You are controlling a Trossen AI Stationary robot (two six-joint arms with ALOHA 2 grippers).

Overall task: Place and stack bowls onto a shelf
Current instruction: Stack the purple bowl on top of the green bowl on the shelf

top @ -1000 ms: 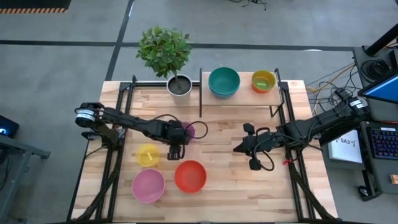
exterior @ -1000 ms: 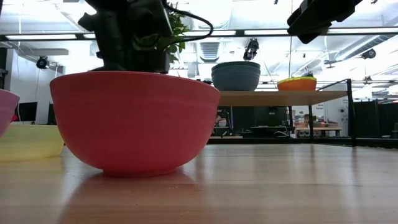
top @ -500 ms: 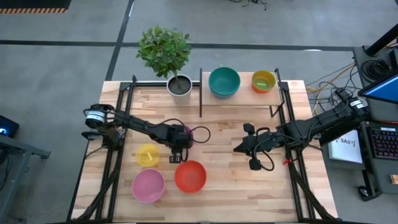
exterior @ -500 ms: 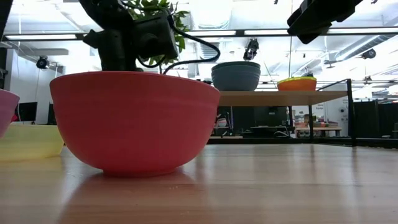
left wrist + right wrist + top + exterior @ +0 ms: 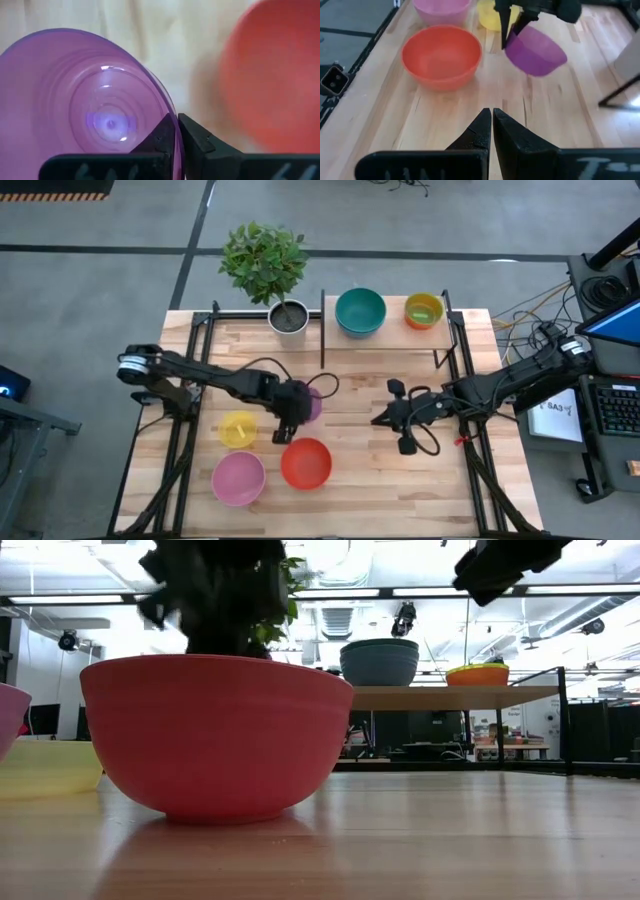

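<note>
My left gripper (image 5: 285, 425) is shut on the purple bowl (image 5: 310, 402) at the table's middle, just beyond the red bowl (image 5: 306, 463). The right wrist view shows the purple bowl (image 5: 536, 46) tilted and off the wood. The yellow bowl (image 5: 238, 428) and pink bowl (image 5: 238, 478) rest on the table at the near left. On the shelf (image 5: 390, 332) at the far edge stand a teal bowl (image 5: 360, 311) and an orange bowl (image 5: 423, 310) with a lime green one inside. My right gripper (image 5: 382, 418) hovers shut and empty at the centre right. My left gripper pinches the purple bowl's rim (image 5: 172, 112), one finger (image 5: 161, 136) inside the bowl and the other (image 5: 196, 139) outside its wall. The fingers come from above. The bowl hangs tilted, clear of the table.
A potted plant (image 5: 288, 317) stands at the far edge, left of the shelf. Black frame rails (image 5: 190, 380) run along both table sides. Bare wood (image 5: 380, 480) lies near the front, right of the red bowl.
My left gripper has shut on the purple bowl's rim and shifted slightly toward the table's right. The purple bowl has tipped and come up off the table. The right arm has barely moved.
</note>
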